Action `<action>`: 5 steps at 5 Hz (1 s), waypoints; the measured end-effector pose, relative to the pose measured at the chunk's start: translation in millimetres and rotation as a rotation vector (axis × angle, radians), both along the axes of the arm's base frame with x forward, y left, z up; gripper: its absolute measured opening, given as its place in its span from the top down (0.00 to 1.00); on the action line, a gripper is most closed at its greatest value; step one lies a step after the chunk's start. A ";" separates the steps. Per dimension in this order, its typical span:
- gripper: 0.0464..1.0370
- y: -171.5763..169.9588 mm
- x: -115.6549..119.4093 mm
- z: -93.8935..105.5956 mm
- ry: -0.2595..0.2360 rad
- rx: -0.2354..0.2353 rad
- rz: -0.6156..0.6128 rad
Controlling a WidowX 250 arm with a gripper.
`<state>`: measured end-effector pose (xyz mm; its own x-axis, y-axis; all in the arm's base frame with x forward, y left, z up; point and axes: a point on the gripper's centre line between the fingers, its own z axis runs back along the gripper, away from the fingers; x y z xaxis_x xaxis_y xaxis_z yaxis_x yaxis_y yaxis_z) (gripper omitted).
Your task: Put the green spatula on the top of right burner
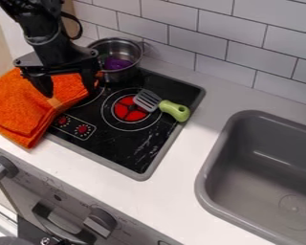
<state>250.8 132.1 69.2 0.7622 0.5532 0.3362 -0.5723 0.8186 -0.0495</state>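
The gripper [68, 86] hangs at the upper left over the orange cloth, its two fingers spread wide with nothing held between them. To its right, the spatula [174, 110] lies on the black stovetop, apart from the gripper. Its grey slotted head rests over the upper right part of the right burner [128, 111], and its green handle points right, across the stove's right edge. Part of the burner's red centre is covered by the head.
A folded orange cloth [18, 103] covers the stove's left side. Behind the burners, near the tiled wall, stands a metal pot [122, 48] with a purple thing [117, 63] inside. A grey sink [210, 177] is at the right, beyond a strip of white counter [181, 174].
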 end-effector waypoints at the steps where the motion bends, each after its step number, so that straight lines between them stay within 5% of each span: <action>1: 0.04 -3.2 -2.9 -6.7 0.022 -0.014 0.007; 3: 0.04 -32.7 1.0 -16.9 0.072 -0.057 0.142; 4: 0.04 -49.4 4.9 -16.8 0.098 -0.096 0.310; 5: 0.04 -68.1 15.0 -12.2 0.087 -0.195 0.395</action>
<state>265.9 64.0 57.0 0.5005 0.8543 0.1403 -0.8480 0.5164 -0.1193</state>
